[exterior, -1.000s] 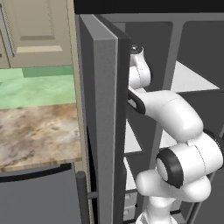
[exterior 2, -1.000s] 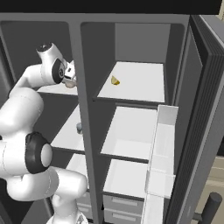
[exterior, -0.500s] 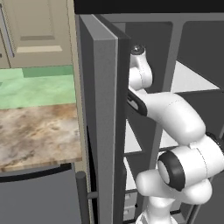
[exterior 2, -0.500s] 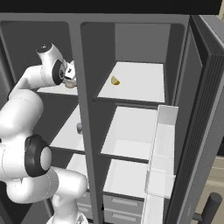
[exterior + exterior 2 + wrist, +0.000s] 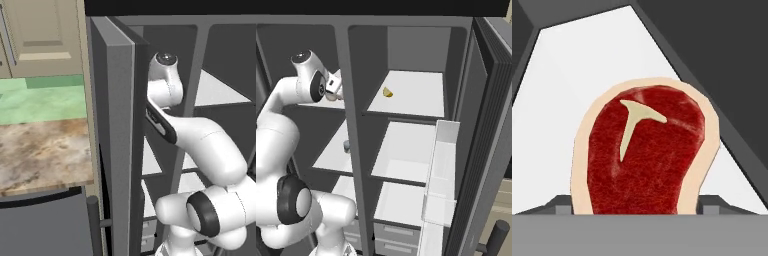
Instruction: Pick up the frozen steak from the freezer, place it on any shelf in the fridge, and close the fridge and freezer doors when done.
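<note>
Reaching high into the narrower dark grey freezer compartment with the white arm, the two-finger gripper at the level of the top narrow white board. Close before the hand camera: the thick frozen steak, glossy red top with a pale T-shaped bone mark, tan rim all round, held between the fingers above that white board against the dark grey side wall. Dark finger tips low on either side of the slab's near end, pressing on it, so gripper closed on the steak. From the right base view, a tan sliver of the steak just under the hand, beside the grey divider post.

Next door, the wider dark grey fridge compartment with its flat white shelves; on the top one a small yellow item. On a lower freezer board, a small grey-teal can. Both tall grey doors standing open: one edge-on at the left, the other at the right with white inner bins. Beyond the left door, a mottled brown stone counter and beige cabinet fronts.
</note>
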### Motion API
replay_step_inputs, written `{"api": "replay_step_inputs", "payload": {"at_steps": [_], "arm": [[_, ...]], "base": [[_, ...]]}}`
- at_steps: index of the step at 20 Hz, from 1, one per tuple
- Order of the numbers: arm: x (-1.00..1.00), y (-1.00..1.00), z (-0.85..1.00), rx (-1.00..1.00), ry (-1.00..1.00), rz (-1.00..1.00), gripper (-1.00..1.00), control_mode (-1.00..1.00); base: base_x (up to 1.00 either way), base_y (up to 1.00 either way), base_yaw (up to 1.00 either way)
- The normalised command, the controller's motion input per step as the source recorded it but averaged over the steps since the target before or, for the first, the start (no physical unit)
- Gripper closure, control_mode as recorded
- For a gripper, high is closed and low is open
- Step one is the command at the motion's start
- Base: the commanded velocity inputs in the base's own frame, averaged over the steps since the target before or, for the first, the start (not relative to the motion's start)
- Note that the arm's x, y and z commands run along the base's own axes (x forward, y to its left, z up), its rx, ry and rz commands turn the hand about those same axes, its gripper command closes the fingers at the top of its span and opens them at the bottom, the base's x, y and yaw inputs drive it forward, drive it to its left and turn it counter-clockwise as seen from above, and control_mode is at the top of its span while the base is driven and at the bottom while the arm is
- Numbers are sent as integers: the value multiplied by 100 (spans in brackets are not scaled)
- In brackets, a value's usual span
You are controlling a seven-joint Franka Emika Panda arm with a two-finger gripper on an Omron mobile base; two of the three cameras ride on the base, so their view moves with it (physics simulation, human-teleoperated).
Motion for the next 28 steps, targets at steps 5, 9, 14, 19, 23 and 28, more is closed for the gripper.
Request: {"api": "replay_step_inputs", "payload": {"at_steps": [5,9,14,19,23,28], "arm": [[-93,10,34,7,-10,-2,100,-100],[-100,26,39,7,-5,0,100,-100],[-100,17,32,4,0,0,100,-100],[-100,0,26,8,0,0,100,-100],[-100,-25,9,11,0,0,100,-100],[-100,-62,0,7,0,0,100,-100]], "base": [[0,0,0],[0,0,0],[0,0,0],[0,0,0],[0,0,0],[0,0,0]]}}
